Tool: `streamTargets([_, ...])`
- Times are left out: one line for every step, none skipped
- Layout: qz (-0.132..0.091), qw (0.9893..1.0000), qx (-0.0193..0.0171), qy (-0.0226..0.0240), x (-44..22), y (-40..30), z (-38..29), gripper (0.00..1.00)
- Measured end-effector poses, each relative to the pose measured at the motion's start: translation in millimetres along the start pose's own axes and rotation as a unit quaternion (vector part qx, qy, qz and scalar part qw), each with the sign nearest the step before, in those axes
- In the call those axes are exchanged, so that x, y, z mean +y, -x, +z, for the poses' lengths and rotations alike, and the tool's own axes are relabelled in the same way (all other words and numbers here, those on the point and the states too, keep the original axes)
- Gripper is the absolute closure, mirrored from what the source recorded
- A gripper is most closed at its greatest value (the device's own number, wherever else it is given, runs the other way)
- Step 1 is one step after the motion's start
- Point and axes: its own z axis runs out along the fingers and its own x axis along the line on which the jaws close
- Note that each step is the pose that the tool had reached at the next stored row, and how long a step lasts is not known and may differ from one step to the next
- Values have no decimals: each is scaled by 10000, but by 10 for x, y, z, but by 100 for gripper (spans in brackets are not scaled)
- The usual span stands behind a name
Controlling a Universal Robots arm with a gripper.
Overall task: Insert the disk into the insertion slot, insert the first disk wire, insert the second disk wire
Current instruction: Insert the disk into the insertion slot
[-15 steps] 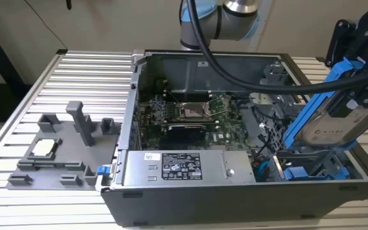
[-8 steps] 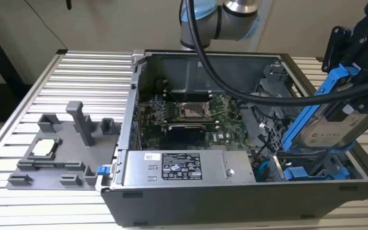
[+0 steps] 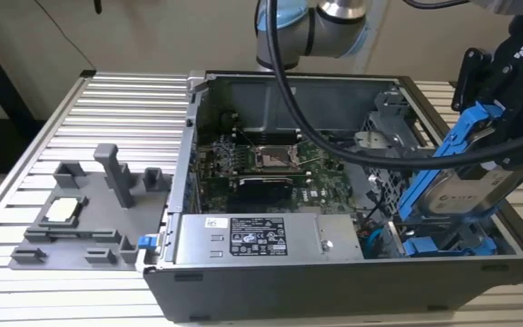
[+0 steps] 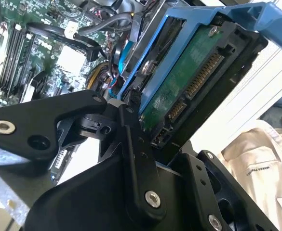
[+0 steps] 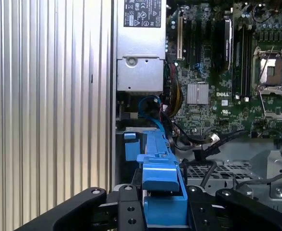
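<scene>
Blue plastic rails frame the disk [image 3: 468, 194], which the jaws grip at its upper end (steeply tilted, pale label showing). Its lower end dips into the open computer case [image 3: 271, 279], just above a second blue-carrier drive [image 3: 448, 245]. The case and a grey fixture tray [image 3: 80, 225] sit on the ribbed aluminium counter [image 3: 125, 109].

A ribbed silver counter [image 3: 125, 102] carries an open dark-grey computer case [image 3: 334, 286], which stands directly beneath the pincer [image 3: 498, 129]. On the side of the case away from the pincer, a grey moulded fixture tray [image 3: 80, 228] lies flat on the slats.
</scene>
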Motion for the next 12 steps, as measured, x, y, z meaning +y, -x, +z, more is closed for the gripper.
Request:
streamTargets([-9, 10000, 0, -1, -7, -1, 13, 67])
streamTargets([-20, 10000, 0, 0, -16, -1, 27, 67])
streamTargets([-31, 10000, 1, -1, -22, -1, 41, 67])
streamTargets([-40, 10000, 1, -1, -26, 0, 56, 67])
streamTargets([-49, 10000, 2, -1, -29, -1, 73, 67])
streamTargets([-58, 10000, 2, -1, -32, -1, 88, 67])
streamTargets([-68, 10000, 2, -1, -35, -1, 103, 67])
streamTargets([-79, 10000, 2, -1, -38, 0, 118, 67])
streamTargets([-89, 10000, 3, -1, -41, 0, 133, 67])
streamTargets([-99, 10000, 3, -1, -44, 0, 148, 67])
streamTargets([-108, 9999, 3, -1, -49, 0, 161, 67])
streamTargets([-116, 9999, 3, -1, -54, 0, 174, 67])
